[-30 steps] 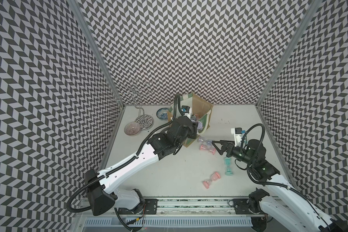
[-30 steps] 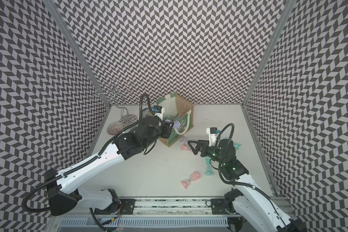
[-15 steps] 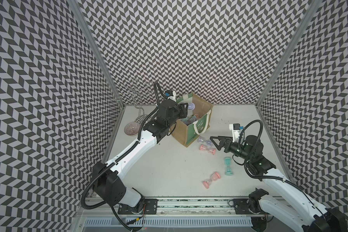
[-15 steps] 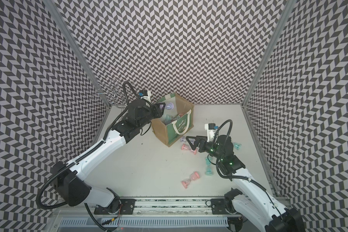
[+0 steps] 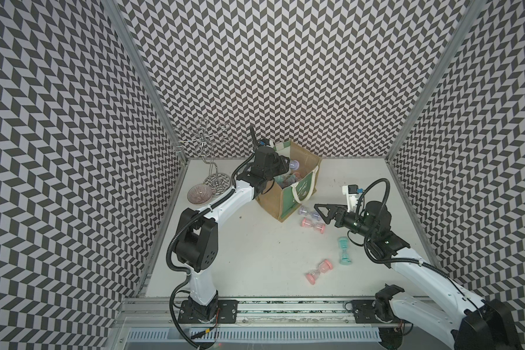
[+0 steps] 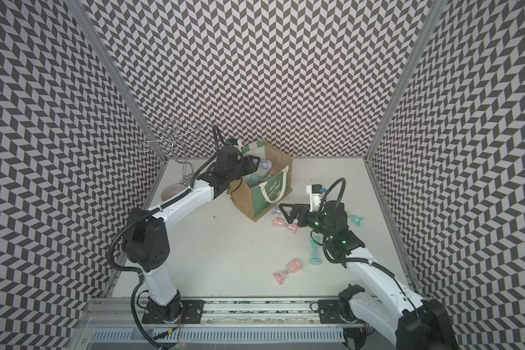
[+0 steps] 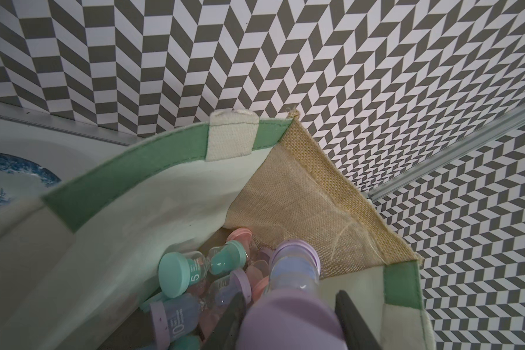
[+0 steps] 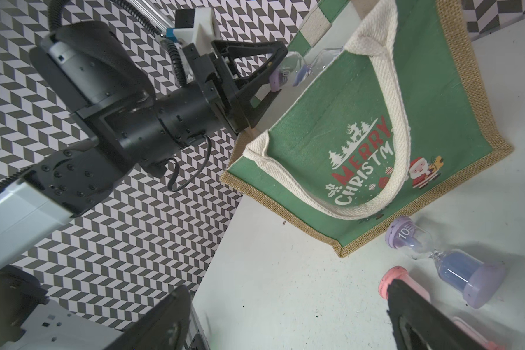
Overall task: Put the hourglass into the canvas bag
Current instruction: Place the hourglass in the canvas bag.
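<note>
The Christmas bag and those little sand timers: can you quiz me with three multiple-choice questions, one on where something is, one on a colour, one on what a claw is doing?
1. Where is the left gripper, the black two-fingered claw?
A. Over the open mouth of the tan jute canvas bag with the green front panel.
B. Folded back near its own base.
C. Touching the back wall.

2. What colour are the caps of the small plastic hourglass it holds?
A. Teal.
B. Pink.
C. Purple.

3. How is the right gripper?
A. Open and empty.
B. Shut on a pink hourglass.
C. Shut on the bag's handle.

Answers: 1 A, the left wrist view looks straight down into the bag. 2 C, lilac caps show between its fingers. 3 A, its jaws stand wide apart with nothing gripped.
</note>
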